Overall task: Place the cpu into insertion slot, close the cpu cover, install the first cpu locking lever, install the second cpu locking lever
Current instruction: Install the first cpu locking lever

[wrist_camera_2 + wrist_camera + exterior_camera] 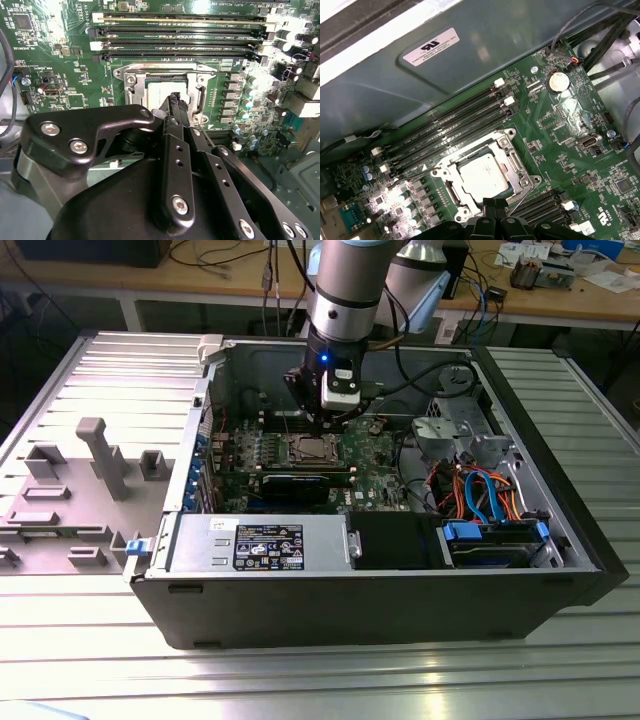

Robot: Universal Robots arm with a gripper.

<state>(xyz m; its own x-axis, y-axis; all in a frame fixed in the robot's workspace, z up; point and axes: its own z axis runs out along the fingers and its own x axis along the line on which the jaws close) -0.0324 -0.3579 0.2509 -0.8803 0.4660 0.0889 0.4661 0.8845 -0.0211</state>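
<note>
While the gripper (176, 102) hangs with its fingers pressed together at the socket's edge, one cpu (484, 175), a flat silver-grey square, sits in the insertion slot (451, 186) on the green board. One cpu cover (515, 167), a thin metal frame, lies closed around it. Four long memory slots (447, 132) run beside the socket.

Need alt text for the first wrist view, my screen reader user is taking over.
The cpu lies in the insertion slot with the cpu cover closed over it, on a green motherboard. The gripper sits at the socket's edge, beside a thin locking lever.
</note>
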